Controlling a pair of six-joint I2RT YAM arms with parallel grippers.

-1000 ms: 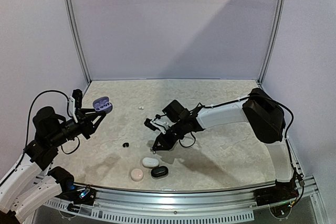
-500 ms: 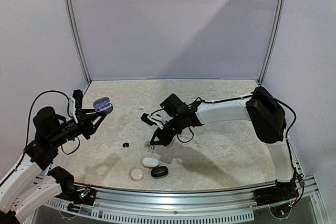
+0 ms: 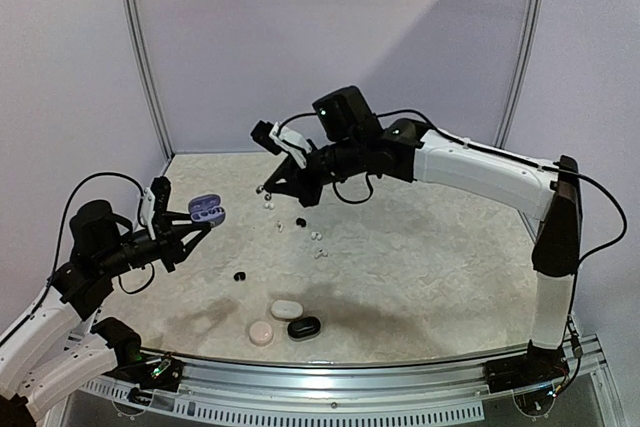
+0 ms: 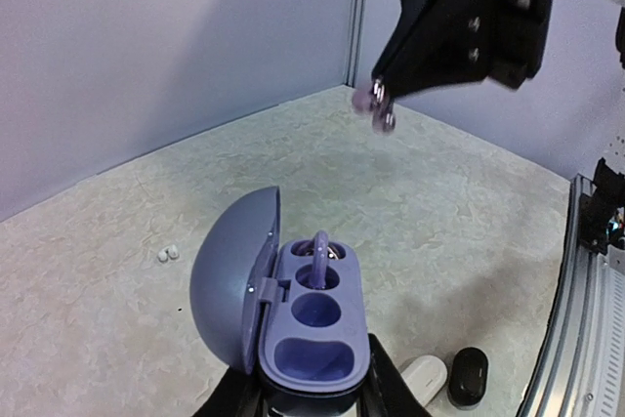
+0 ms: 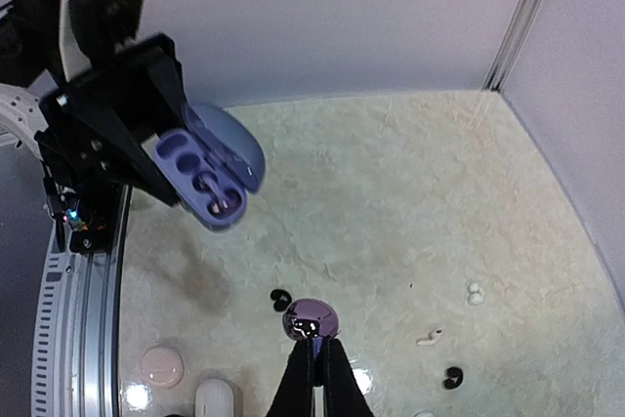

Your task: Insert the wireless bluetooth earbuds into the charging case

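My right pincer (image 5: pixel 313 347) is pinched shut on a lilac earbud (image 5: pixel 311 319), a glossy rounded bead that catches the light. I hold it in the air above the middle of the worktop (image 3: pixel 430 267), a matt, pale surface veined like marble.

My left pincer (image 3: pixel 196 228) is closed narrow on the base of the charging case (image 4: pixel 303 334); the case is raised off the worktop at the left side, apart from the held earbud and not touching it. It is smooth lavender plastic, pebble-shaped; its domed lid (image 4: pixel 229 275) is swung open on a hinge; the inner tray faces up, moulded into rounded hollows. The hollow farthest from my fingers holds a second earbud (image 4: pixel 320 244), also lilac, its short stem standing up.

Loose earbuds (image 3: pixel 317 237), tiny and bean-like, some white, some black, lie scattered on the middle of the worktop; one black bud (image 3: pixel 239 275) lies apart, nearer and to the left.

Close to the near edge three shut cases cluster together: a white case (image 3: pixel 286 309), oval and satin; a pink case (image 3: pixel 261 332), round and soft in sheen; a black case (image 3: pixel 304 327), glossy, just beside the white one.
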